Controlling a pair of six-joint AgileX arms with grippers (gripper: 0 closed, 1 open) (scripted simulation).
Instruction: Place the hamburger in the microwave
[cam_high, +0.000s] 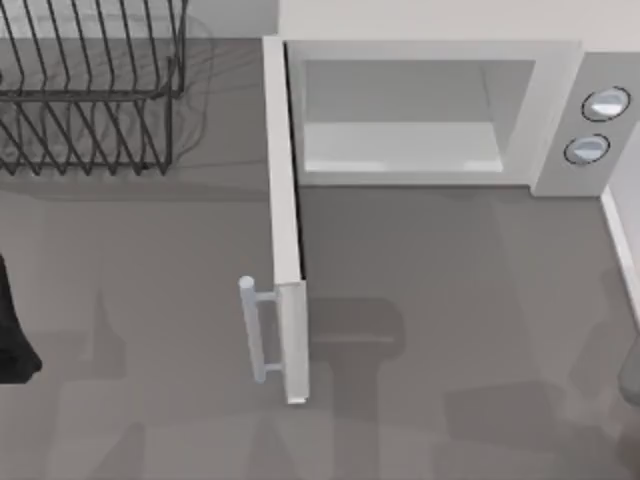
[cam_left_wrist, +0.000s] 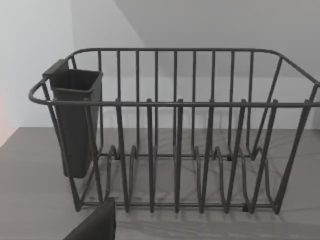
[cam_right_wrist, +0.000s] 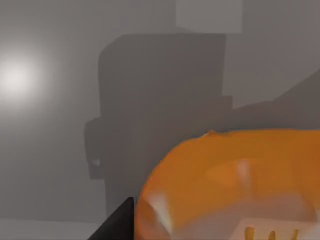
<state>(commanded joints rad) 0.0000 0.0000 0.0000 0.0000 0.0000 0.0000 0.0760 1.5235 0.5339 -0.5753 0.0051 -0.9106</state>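
One hamburger (cam_right_wrist: 235, 185) sits close against the right hand, grip state I cannot tell; carry it level toward ten or eleven o'clock into the open microwave (cam_high: 420, 110), clearing the door (cam_high: 285, 230).

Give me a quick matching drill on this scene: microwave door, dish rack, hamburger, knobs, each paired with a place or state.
Things:
1. microwave door
2. dish rack
3. hamburger
4. knobs

Places or states:
A. close in front of the right wrist camera
B. swung open, handle facing the table's left
C. far left of the table
D. on the microwave's right front panel, one above the other

Pairs: 1-B, 2-C, 3-A, 4-D
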